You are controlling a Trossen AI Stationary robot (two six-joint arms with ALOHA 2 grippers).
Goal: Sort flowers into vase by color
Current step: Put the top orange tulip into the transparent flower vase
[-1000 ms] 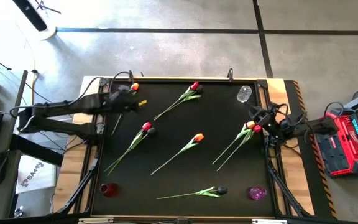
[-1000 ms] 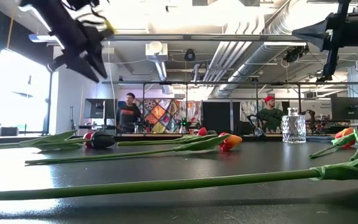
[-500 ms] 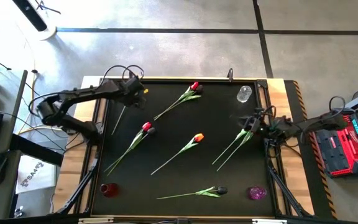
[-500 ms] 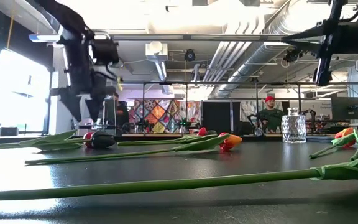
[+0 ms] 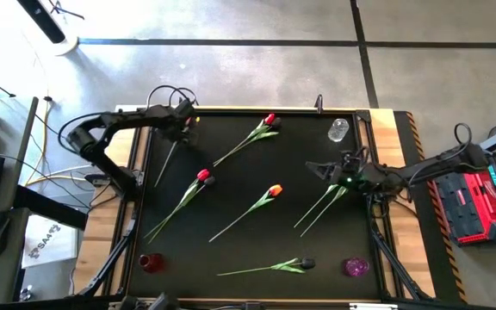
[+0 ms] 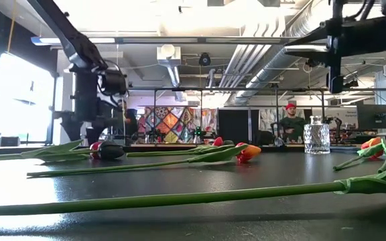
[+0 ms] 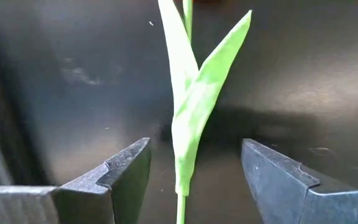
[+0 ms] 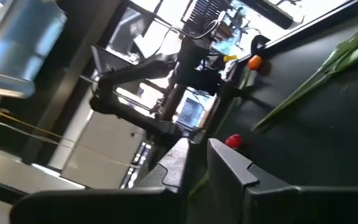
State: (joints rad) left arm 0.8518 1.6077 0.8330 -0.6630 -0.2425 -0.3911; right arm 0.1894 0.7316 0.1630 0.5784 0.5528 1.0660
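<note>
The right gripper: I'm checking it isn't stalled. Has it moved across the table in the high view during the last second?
Yes. The right gripper has moved inward from the table's right edge, toward the middle, passing over the pair of tulips lying there.

Artificial tulips with long thin green stems lie flat across the black table. A red-headed one lies slantwise near the far edge; another red one lies left of centre, an orange one in the middle. A dark purple-black one lies near the front edge. Two stems lie side by side at the right (their heads are hidden). One more stem lies at the far left, its leaves pale green.
</note>
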